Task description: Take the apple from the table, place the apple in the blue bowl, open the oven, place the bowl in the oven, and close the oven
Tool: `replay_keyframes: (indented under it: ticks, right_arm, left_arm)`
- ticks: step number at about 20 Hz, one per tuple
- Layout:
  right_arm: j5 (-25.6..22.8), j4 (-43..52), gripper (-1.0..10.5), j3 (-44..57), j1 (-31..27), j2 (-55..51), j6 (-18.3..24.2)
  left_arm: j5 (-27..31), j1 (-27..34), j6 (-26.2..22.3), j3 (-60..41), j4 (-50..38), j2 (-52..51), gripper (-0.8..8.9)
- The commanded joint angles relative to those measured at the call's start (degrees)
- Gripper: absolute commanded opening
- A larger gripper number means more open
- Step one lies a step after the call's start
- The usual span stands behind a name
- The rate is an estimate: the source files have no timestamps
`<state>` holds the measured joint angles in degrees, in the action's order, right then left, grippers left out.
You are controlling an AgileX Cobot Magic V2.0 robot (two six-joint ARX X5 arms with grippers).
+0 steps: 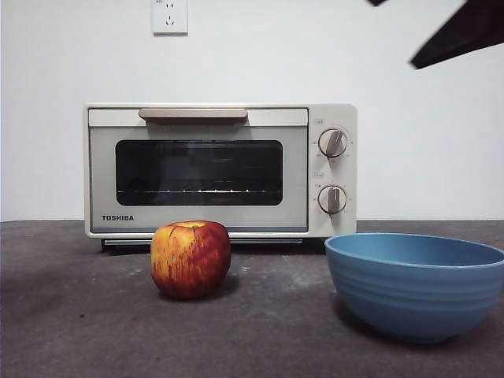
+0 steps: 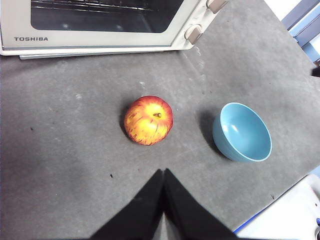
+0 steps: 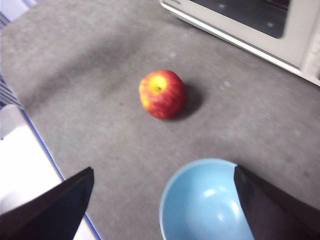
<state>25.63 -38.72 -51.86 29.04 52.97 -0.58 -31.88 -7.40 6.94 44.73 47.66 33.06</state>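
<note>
Front view, level with the tabletop [image 1: 71, 331]: the apple [image 1: 190, 257] stands on the dark grey, scuffed surface just in front of the oven [image 1: 220, 171], whose door is closed with the beige bar handle along its top edge and two round knobs at its side. The blue bowl [image 1: 416, 285] sits empty on the tabletop, well apart from the apple and nearer the camera. A black arm tip shows only at the upper corner, high above the objects. Left wrist view: the left gripper [image 2: 163, 172] hangs above the tabletop near the apple [image 2: 148, 120], its jaws pressed together and holding nothing; the bowl [image 2: 242, 132] lies beyond the apple to one side, and the oven [image 2: 100, 25] stands farther back. Right wrist view: the right gripper [image 3: 162, 172] hovers over the bowl [image 3: 205, 200], its jaws spread wide and empty, with the apple [image 3: 162, 94] resting between the bowl and the oven [image 3: 260, 25]. A plain white wall with a socket plate [image 1: 169, 16] backs the scene.
</note>
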Motion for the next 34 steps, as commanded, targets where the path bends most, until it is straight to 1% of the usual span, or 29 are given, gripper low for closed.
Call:
replay_keyframes:
  ticks: [1, 3, 5, 7, 8, 12, 14, 16, 22, 30, 34]
  right_arm:
    - [-0.76, 4.85, 4.5, -0.96, 4.09, 3.98, -3.56]
    - [-2.25, 8.87, 4.5, -1.97, 7.82, 8.66, -5.01]
    - [-5.79, 11.39, 4.5, -4.72, 11.52, 15.10, -5.40]
    - [-8.31, 11.93, 4.5, -8.85, 14.03, 22.10, -5.44]
    - [-9.35, 11.87, 4.5, -11.02, 14.88, 25.38, -5.44]
    - [-11.08, 11.80, 4.5, -19.58, 17.53, 38.69, -5.46]
    - [-11.37, 11.74, 4.5, -22.47, 18.18, 43.69, -5.44]
    - [-13.33, 11.76, 4.5, -25.00, 18.78, 48.17, -5.44]
    - [-18.12, 12.17, 4.5, -26.93, 18.86, 54.77, -5.35]
    - [-18.21, 12.26, 4.5, -26.93, 18.91, 59.80, -5.44]
    - [-18.21, 11.34, 4.3, -26.91, 18.95, 59.91, -5.55]
  left_arm:
    - [-0.28, -0.13, -0.35, 1.07, -0.70, 0.31, 0.07]
    - [-0.28, -0.13, -0.26, 1.07, -0.81, 0.31, 0.07]
    - [-0.28, -0.13, -0.24, 1.07, -0.83, 0.31, 0.07]
    - [-0.28, -0.13, -0.24, 1.07, -0.81, 0.31, 0.07]
    - [-0.28, -0.13, -0.24, 1.07, -0.83, 0.28, 0.07]
    - [-0.28, -0.13, -0.24, 1.07, -0.81, 0.28, 0.07]
    - [-0.28, -0.13, -0.24, 1.07, -0.81, 0.28, 0.07]
    - [-0.28, -0.13, -0.24, 1.07, -0.81, 0.28, 0.07]
    - [-0.28, -0.13, -0.24, 1.07, -0.74, 0.31, 0.07]
    - [-0.28, -0.13, -0.24, 1.07, -0.52, 0.31, 0.07]
    - [-0.28, -0.13, -0.26, 1.07, -0.57, 0.31, 0.07]
